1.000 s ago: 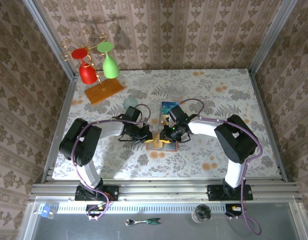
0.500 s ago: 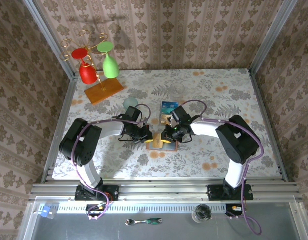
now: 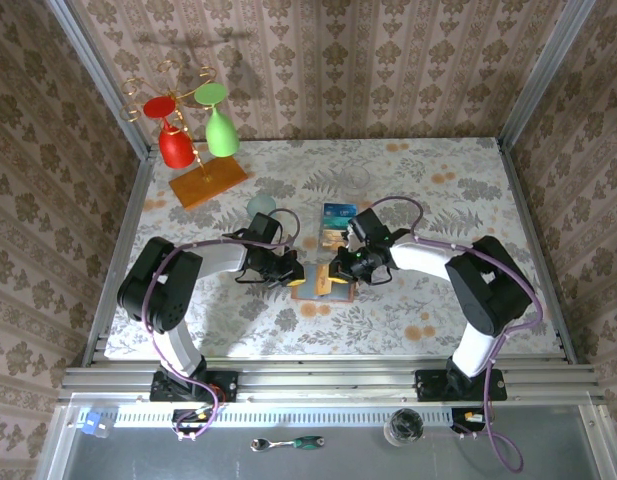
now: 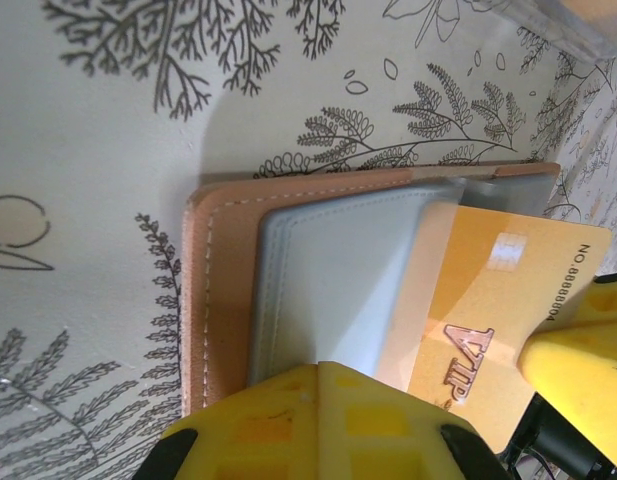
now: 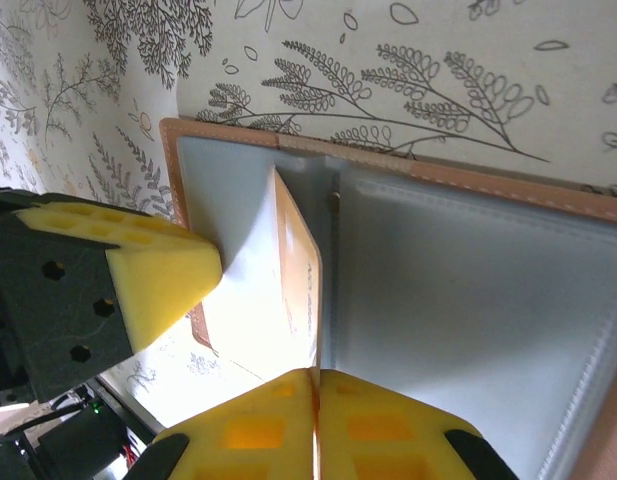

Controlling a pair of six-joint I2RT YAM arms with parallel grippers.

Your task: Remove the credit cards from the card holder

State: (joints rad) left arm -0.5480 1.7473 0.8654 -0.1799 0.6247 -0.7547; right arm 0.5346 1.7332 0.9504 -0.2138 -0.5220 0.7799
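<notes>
On the near middle of the fern-printed table [image 3: 458, 190], the small flat brown leather-look card holder [image 4: 328, 260] lies open. Its smooth grey-blue pockets are stitched inside a tan border. The left gripper [image 4: 318, 378] has its soft yellow pads closed together and presses down on the left pocket rather than clasping anything. The right gripper [image 5: 316, 382] is pinched tight on the edge of a thin, glossy orange-tan plastic card [image 4: 488, 290] marked VIP. That card sits partly out of its slot, lifted at an angle.

I think the worry is the narrow bite on so slick a card, since a snug pocket could pull it free of the pads. If the left pads skid on the smooth lining, the whole holder may drag or fold up with the card. A steep pull could bend the card, and the two sets of yellow fingers work close enough to knock together.

Just beyond the holder, blue, teal and orange cards [image 3: 337, 212] lie in a clear plastic tray on the table, already out.

At the far left stands an orange wooden rack base [image 3: 208, 184] with a gold wire frame. A red goblet [image 3: 175, 146] and a green goblet [image 3: 221, 132] hang from it upside down, well apart from the work.
</notes>
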